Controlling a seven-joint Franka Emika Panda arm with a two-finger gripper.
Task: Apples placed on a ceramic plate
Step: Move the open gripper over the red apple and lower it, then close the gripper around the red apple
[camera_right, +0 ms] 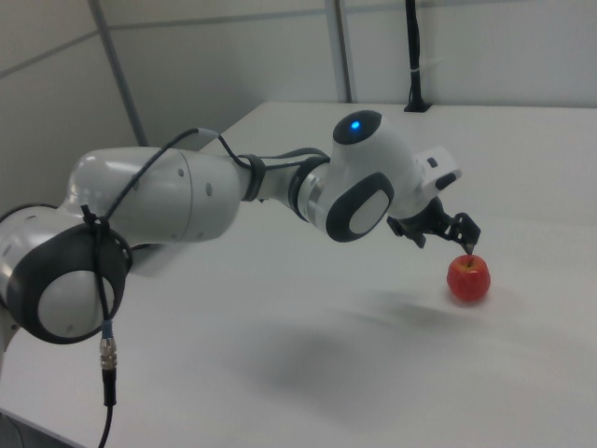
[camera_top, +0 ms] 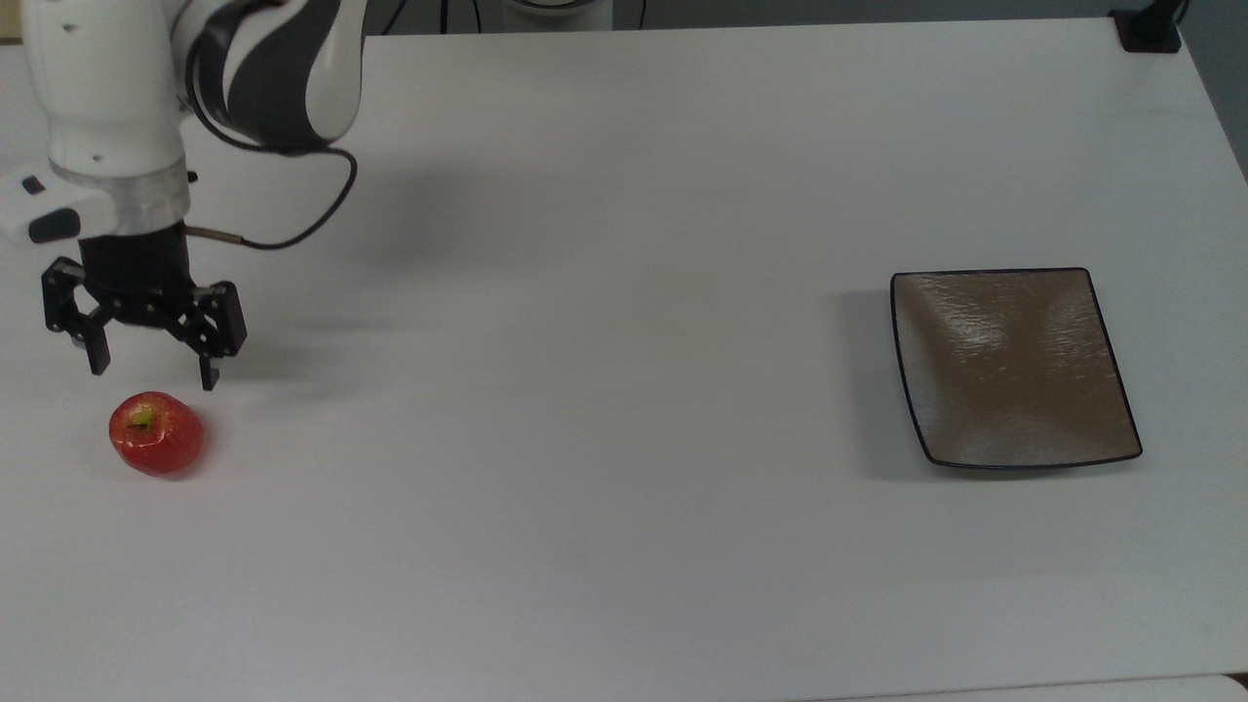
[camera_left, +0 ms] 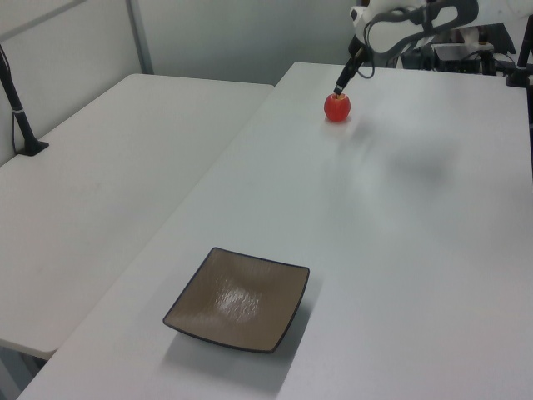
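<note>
Top view: at the left of the frame the black two-finger gripper (camera_top: 152,369) of the white robot arm (camera_top: 107,107) hangs with its fingers spread wide and nothing between them, just above a small glossy red apple (camera_top: 156,434) with a yellow-green stem dimple. The apple sits on the white table (camera_top: 604,390) at the lower left, apart from the fingertips. The square brown-grey ceramic plate (camera_top: 1009,366) with a thin dark rim lies bare at the right of the frame, well apart from the apple. A black cable (camera_top: 292,229) loops beside the arm's wrist. In the right view, the gripper (camera_right: 446,235) hovers just above the apple (camera_right: 468,277).
</note>
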